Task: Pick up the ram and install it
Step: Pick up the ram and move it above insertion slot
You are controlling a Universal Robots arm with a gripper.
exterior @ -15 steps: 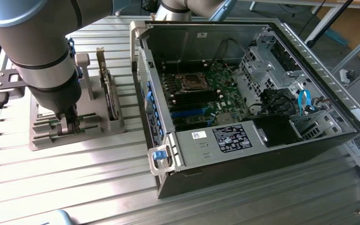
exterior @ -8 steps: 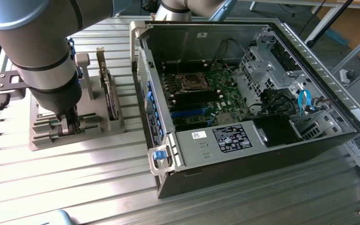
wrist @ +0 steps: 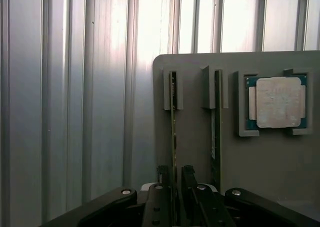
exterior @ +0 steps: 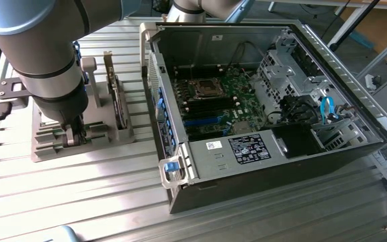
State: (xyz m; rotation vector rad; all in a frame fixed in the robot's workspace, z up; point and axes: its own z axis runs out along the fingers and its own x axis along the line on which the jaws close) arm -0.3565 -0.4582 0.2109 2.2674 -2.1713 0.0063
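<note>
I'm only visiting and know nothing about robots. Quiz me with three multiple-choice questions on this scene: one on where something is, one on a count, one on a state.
1. Where does the grey holder stand?
A. on the table, beside the case
B. inside the case
C. on top of the case

2. How many boards stand on edge in the holder?
A. one
B. three
C. four

3. How is the gripper?
A. shut, empty
B. holding a screw
C. open, astride the ram

Answers:
1 A: the holder sits at the exterior view's left of the case.
2 B: two ram sticks and a card stand in slots.
3 C: a finger stands on each side of the ram.
</note>
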